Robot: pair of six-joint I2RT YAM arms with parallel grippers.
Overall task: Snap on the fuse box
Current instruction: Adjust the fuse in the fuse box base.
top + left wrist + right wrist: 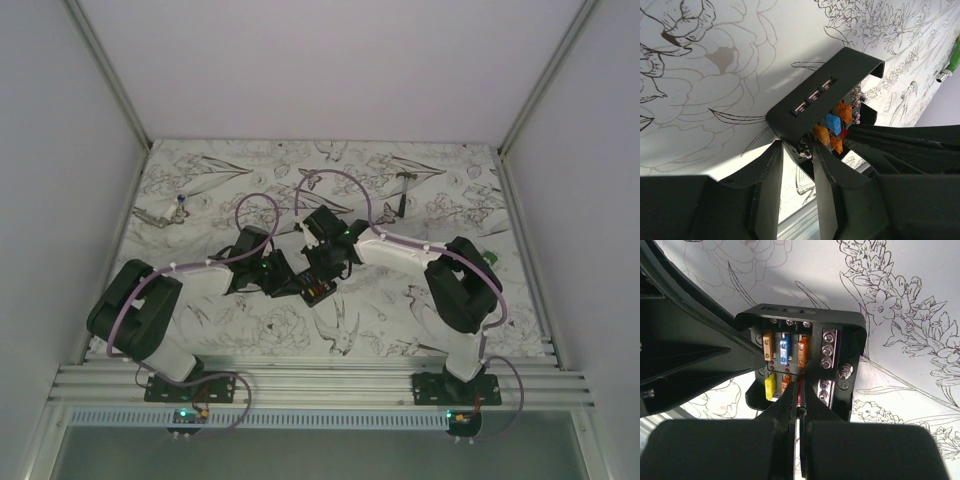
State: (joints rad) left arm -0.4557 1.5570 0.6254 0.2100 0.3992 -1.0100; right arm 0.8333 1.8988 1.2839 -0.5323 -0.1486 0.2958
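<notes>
Mid-table (250,170), between the two wrists, sits the box (318,290), open face up w/ fuses showing: orange, blue, orange in the far row; yellow, orange, red in the near row. Can't tell if it rests flat or is raised a bit; from the L wrist view it looks tilted.

L gripper (799,151) is on the box's L end, jaws partway apart and clamped either side of an edge lug, so it has hold of the box. R gripper (799,401) comes over the box's far edge w/ jaws fully closed, tips together and down on the red fuse (800,388). Whether anything thin is pinched between the tips, can't tell; looks more like a push than a grip.

Step in hand, prob.: L steadies the box while R presses the red fuse home in its slot. No separate lid seen in any view.

Next move, I'd say: open R's jaws, L holding firm so the box doesn't tip or slide. Off-axis push could skid the tips onto the orange fuse just L of the red one, or onto the screw terminals to its R.

Hammer (404,195) lies well beyond the box, to the R; green thing (492,258) far R of the box. Neither is in play.
</notes>
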